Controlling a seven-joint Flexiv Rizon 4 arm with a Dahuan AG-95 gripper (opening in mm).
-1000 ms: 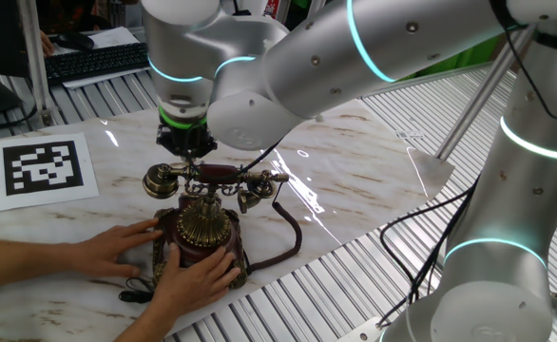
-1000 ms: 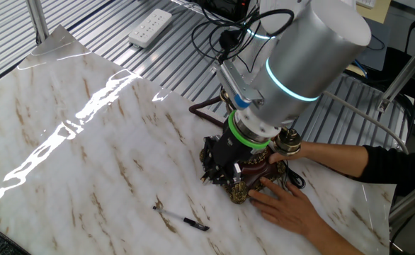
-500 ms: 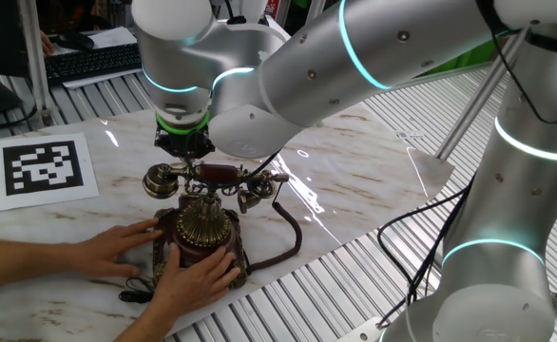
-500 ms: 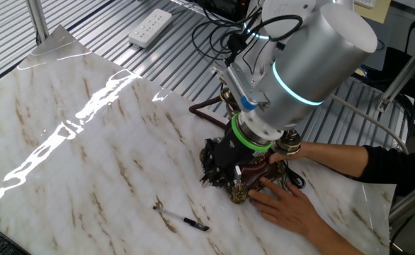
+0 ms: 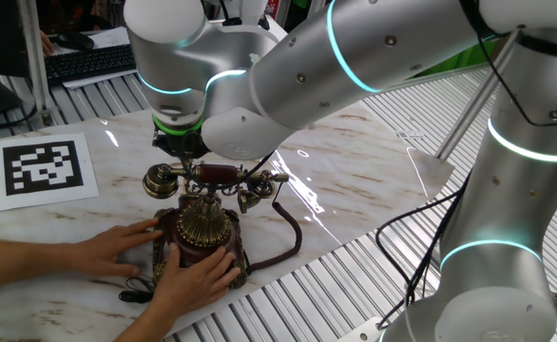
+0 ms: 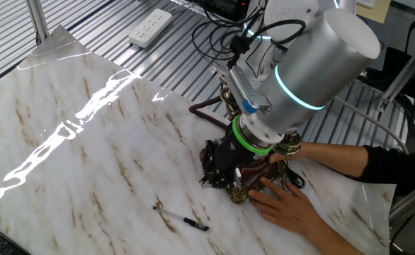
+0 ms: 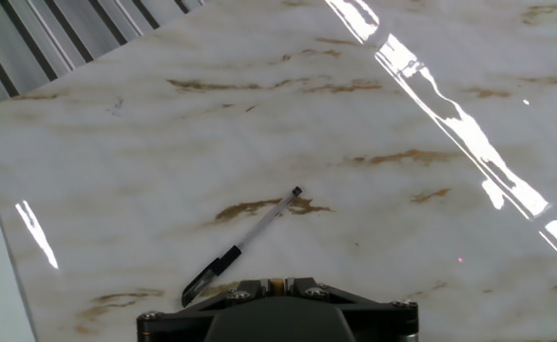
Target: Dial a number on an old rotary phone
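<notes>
Rotary phone (image 5: 201, 228) sits near the marble table's (image 6: 66, 142) edge, steadied by 2 human hands (image 5: 193, 280). The gripper (image 6: 218, 173), jaws nearly closed with nothing visibly held, hangs at the brass dial (image 5: 205, 223). Risk: a fingertip could slip from its hole, or drag the phone if the hands loosen. A pen (image 7: 245, 242) lies well apart.

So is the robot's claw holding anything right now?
Can't tell. The gripper is shut, down by the old rotary phone, but its tips are hidden.
</notes>
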